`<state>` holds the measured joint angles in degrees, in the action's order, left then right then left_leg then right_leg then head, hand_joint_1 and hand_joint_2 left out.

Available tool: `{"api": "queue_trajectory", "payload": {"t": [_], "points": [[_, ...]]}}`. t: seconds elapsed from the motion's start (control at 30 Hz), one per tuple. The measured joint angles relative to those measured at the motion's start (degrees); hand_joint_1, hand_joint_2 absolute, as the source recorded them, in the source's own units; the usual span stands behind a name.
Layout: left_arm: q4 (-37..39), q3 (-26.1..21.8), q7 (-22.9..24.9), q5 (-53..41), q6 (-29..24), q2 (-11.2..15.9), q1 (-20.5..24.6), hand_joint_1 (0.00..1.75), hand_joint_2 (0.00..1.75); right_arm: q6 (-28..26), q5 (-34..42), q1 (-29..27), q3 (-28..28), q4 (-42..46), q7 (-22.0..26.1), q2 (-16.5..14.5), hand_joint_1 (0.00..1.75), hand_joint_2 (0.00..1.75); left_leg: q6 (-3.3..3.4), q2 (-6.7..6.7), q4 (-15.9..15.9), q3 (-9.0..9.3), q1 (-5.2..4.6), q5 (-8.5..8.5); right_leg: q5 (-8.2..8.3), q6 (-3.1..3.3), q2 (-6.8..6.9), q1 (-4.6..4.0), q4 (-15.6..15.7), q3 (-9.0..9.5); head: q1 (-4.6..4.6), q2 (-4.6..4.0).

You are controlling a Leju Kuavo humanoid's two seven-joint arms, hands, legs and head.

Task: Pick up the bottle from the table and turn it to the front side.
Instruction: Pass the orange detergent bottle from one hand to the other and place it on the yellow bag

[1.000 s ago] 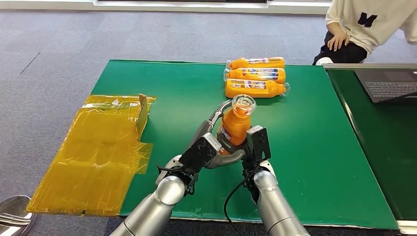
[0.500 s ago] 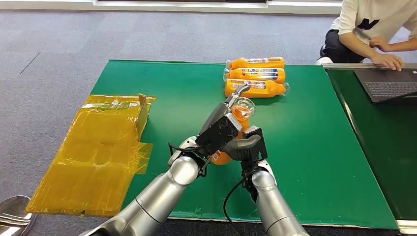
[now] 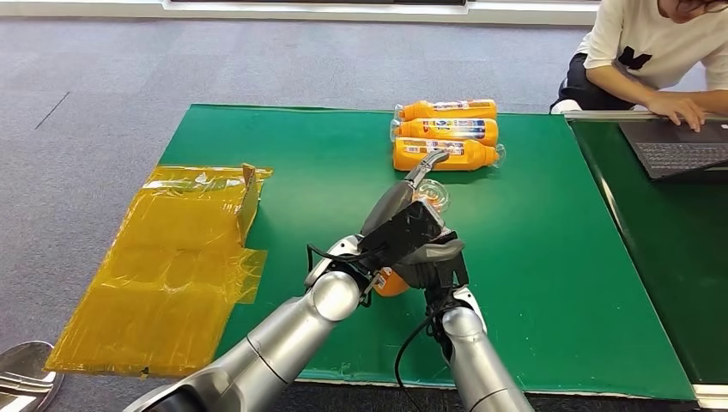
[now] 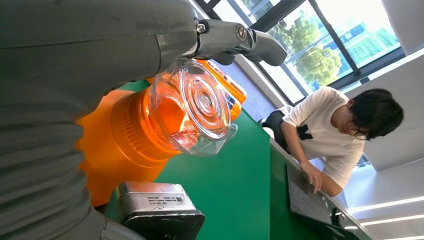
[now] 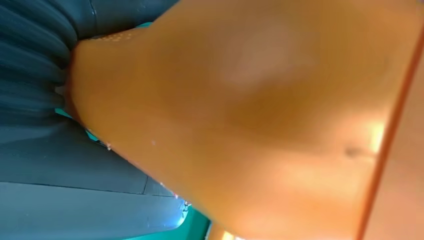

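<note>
Near the middle of the green table, both hands meet around one orange bottle, which is lifted off the cloth with its clear cap pointing toward the far side. The left hand lies over the top of the bottle, its fingers reaching past the cap; in the left wrist view the thick grey thumb and fingers curve around the clear cap and the orange neck, so this hand grips the bottle. The right hand sits just to the right of the bottle and against it; the right wrist view is taken up by a blurred orange surface pressed against the grey ribbed cover, so this hand holds the bottle as well, though how its fingers lie cannot be told. Three more orange bottles lie side by side on the far part of the table, the nearest one just beyond the left hand's fingertips. A yellow plastic sheet hangs over the table's left edge. At the far right a person in a white shirt rests a hand on a laptop.
</note>
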<state>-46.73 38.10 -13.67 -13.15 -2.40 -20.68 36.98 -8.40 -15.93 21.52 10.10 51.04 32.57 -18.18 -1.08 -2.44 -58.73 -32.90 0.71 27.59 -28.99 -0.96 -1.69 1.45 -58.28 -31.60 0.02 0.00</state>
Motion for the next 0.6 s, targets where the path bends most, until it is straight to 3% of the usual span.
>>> {"api": "queue_trajectory", "payload": {"t": [0.4,0.6], "points": [[5.03,3.81,0.63,3.5,0.64,-0.03,2.86,0.0,1.75,-1.51,0.8,-1.37,-0.05,0.0,-0.94,0.61,1.75,1.75,0.0,-0.01,0.0,-0.01,0.0,0.0,0.01,-0.01,0.0,0.0,-0.01,0.0,0.0,0.01],[5.39,3.29,-1.43,4.67,1.2,0.09,2.64,0.0,1.75,4.1,4.08,-2.28,-0.28,0.0,0.87,1.3,1.75,1.75,0.0,-0.02,0.01,-0.03,0.0,0.0,0.01,-0.01,0.01,0.0,-0.02,0.01,0.0,0.01]]}}
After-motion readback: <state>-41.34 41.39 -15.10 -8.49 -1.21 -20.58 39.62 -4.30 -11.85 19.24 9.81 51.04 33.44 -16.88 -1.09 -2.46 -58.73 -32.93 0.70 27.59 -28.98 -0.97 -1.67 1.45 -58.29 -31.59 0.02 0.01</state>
